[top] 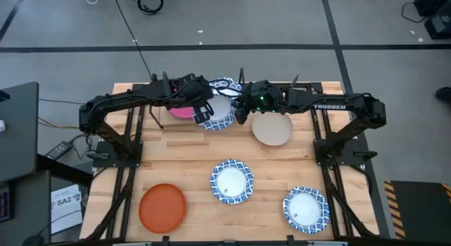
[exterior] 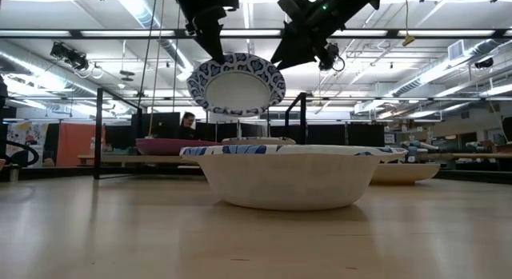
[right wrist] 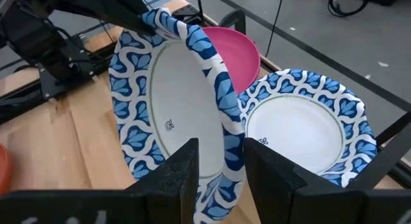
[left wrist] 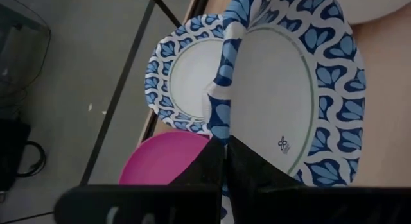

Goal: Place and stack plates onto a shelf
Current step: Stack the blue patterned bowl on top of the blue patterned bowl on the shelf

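I found the left gripper (left wrist: pixel 225 161) pinched tight on the rim of a blue-patterned plate (left wrist: pixel 282 95), holding it tilted on edge above the shelf (top: pixel 310 87). My right gripper (right wrist: pixel 221 163) stood opposite, fingers spread to either side of that same rim, not clamped. Just behind both claws lay a second patterned plate (right wrist: pixel 302 131) and a magenta plate (left wrist: pixel 164 161). A beige plate (top: pixel 272 129) sat below the right claw.
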You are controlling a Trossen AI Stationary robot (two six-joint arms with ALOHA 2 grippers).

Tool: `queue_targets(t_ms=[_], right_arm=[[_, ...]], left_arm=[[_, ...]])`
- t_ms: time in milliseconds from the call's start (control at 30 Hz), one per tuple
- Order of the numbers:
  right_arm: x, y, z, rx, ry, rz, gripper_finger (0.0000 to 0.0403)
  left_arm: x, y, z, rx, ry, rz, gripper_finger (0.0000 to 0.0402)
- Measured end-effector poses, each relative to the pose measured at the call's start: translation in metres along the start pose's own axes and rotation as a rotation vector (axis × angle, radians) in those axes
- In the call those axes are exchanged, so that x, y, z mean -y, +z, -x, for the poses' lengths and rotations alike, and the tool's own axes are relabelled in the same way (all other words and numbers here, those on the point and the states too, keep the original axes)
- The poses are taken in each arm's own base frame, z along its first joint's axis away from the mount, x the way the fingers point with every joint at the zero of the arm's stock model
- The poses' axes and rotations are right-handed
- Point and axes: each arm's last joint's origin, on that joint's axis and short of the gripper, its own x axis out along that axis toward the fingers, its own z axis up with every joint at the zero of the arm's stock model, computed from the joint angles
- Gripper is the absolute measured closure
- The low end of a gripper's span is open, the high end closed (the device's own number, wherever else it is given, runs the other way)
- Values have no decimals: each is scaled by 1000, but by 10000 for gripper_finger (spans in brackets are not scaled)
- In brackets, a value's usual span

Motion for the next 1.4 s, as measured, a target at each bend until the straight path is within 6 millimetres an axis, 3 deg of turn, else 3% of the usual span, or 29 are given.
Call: queue_targets(t_ms=[367,800,967,1200,1400], right_arm=[[1,1,0,16,-38,69,273],[-2,0,0,-11,62,68,275],[-2,0,0,-12,65,69,305],[-2,0,0,-12,69,84,387],[-2,0,0,-12,69,79,388]], left_arm=[[5,-3,2,-23,-48,9,390],[5,1,2,8,-47,30,390],[5,1,2,8,-46,31,390],[5,1,2,9,-44,30,390],[5,1,2,9,-44,28,381]])
